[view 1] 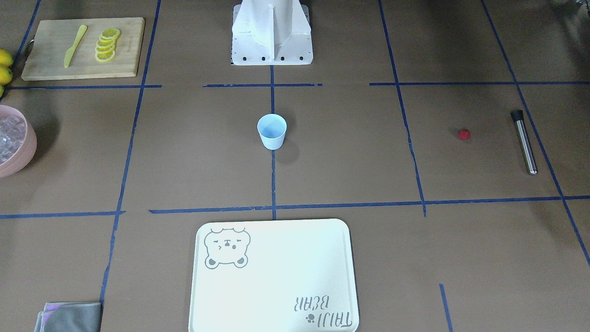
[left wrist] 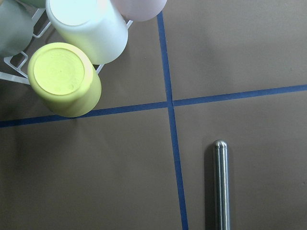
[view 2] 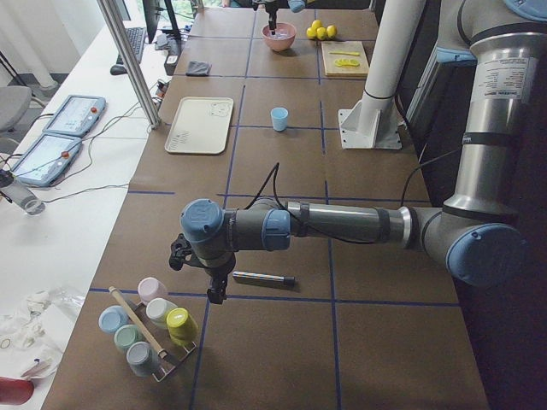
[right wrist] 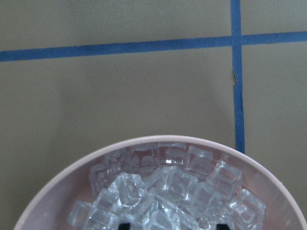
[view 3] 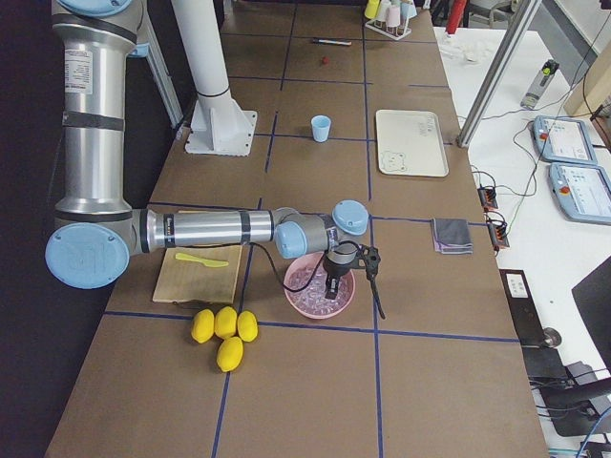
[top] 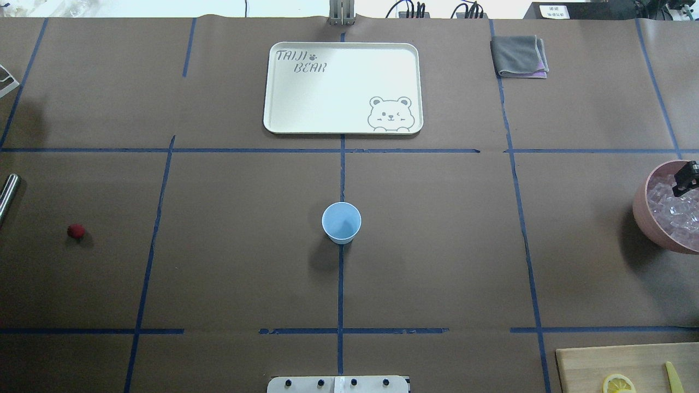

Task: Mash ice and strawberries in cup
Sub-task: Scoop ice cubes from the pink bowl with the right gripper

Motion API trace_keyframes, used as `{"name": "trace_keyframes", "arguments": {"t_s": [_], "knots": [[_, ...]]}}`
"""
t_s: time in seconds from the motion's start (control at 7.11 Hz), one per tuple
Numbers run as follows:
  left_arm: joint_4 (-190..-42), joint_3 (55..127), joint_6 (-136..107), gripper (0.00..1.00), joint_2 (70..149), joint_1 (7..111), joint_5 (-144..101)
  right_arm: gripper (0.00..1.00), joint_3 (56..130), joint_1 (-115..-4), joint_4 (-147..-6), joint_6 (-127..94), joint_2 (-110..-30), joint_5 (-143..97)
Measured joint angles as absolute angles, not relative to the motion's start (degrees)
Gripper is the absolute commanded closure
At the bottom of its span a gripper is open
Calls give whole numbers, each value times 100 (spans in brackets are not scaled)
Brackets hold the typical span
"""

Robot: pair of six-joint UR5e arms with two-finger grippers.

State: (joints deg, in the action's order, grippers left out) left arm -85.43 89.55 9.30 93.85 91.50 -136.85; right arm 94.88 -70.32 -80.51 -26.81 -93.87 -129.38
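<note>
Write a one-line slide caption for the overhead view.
Empty cup at centre, strawberry far left, right gripper over the bowl of ice.

A steel rod (left wrist: 220, 187) lies on the brown worktop (left wrist: 86, 182) at lower right, its rounded end just right of crossing blue tape lines (left wrist: 169, 102). At upper left, a yellow cup (left wrist: 62, 79), a white cup (left wrist: 88, 24) and a pink cup (left wrist: 139, 5) crowd a white wire rack (left wrist: 14, 67).

ice (right wrist: 168, 191) in bowl (right wrist: 53, 195), cup (top: 341, 222) mid-table
</note>
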Motion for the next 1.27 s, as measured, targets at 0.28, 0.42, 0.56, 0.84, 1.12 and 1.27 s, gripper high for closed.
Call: {"name": "trace_keyframes", "arguments": {"t_s": [0.28,0.42,0.56,0.84,1.12,1.27], "knots": [[-8543,8988,926,0,9381,9150,-13685,42,9484,-7026,-8051,-2681,-9387,-12945],[-8541,8997,929,0,9383,9149,-13683,44,9484,-7024,-8051,-2681,-9387,-12946],[-8537,9009,929,0,9384,9149,-13679,44,9483,-7023,-8051,-2678,-9387,-12946],[-8534,9023,924,0,9379,9149,-13676,44,9484,-6976,-8051,-2673,-9387,-12952],[-8534,9035,923,0,9378,9151,-13676,45,9488,-6926,-8049,-2672,-9387,-12955],[-8532,9046,921,0,9378,9155,-13676,47,9491,-6922,-8047,-2672,-9387,-12953]]}}
